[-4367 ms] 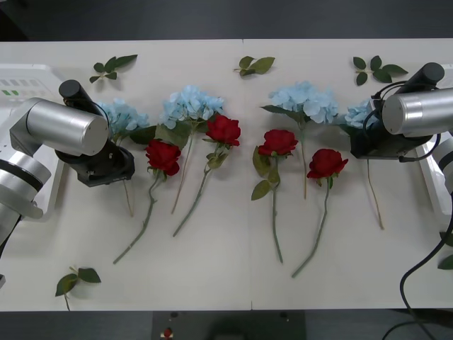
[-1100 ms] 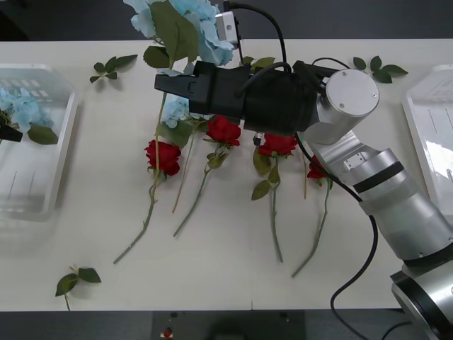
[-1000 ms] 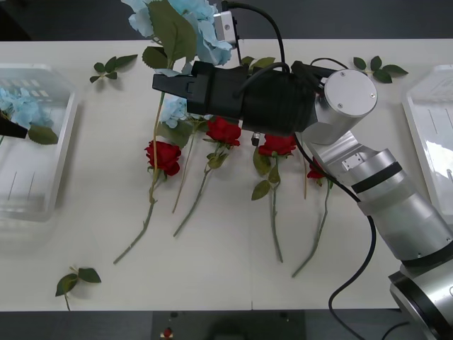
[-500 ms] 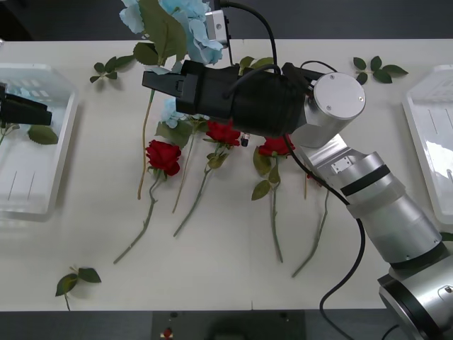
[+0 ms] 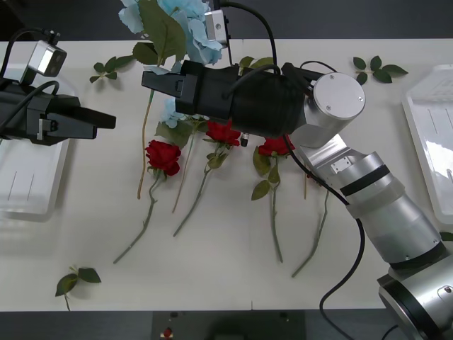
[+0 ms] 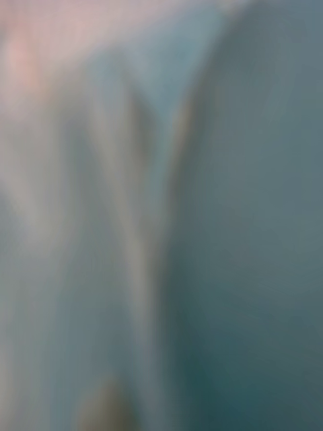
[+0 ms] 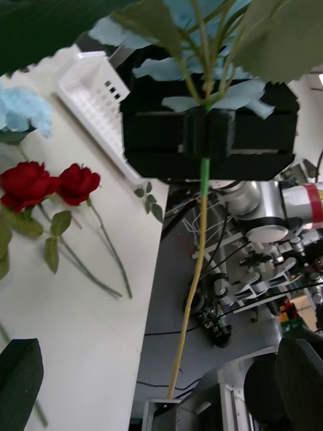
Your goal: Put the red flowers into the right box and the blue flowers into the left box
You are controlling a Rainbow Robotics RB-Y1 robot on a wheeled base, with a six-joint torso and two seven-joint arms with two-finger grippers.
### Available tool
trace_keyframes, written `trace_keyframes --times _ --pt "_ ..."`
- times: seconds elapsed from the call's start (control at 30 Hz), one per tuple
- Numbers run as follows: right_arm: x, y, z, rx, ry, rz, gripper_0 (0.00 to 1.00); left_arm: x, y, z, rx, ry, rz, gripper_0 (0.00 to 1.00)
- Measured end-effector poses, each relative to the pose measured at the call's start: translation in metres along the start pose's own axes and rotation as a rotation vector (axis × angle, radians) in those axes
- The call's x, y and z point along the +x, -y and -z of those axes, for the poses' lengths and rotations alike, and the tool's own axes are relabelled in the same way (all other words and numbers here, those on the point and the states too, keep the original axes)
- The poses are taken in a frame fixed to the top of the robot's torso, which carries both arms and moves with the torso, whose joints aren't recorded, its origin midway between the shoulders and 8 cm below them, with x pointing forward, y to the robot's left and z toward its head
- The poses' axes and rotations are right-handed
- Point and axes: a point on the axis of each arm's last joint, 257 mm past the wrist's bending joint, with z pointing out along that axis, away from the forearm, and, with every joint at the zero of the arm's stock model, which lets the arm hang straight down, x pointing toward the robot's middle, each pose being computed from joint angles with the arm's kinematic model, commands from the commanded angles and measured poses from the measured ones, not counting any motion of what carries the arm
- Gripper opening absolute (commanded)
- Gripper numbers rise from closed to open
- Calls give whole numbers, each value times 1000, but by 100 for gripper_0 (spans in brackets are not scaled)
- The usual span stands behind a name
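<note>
1. While carrying the fluffy pale sky-blue hydrangea head (image 5: 177,21), held aloft over the far side of the white table (image 5: 212,283) and pinched at its stem by the clenched black right gripper (image 5: 152,79), hold the trailing stem above the roses.
2. Steer toward the shallow white translucent plastic left box (image 5: 28,191); lower bloom-first and release only inside the rim.
3. Mind the black left gripper (image 5: 106,120), spread wide and empty, hovering beside that box.
4. Counting: two blue heads showing, one held and one lying (image 5: 170,110); three deep red rose blooms (image 5: 163,156) above four stems; two boxes, with the matching right box (image 5: 432,127) at the opposite edge.
</note>
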Motion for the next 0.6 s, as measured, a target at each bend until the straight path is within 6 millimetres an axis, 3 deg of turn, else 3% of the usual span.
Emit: trace_keyframes --times 0.27,0.6 --pt "0 0 0 0 0 24 0 -17 29 -35 122 36 -72 100" --pt "0 0 0 0 0 24 0 -24 32 -62 158 68 -87 100"
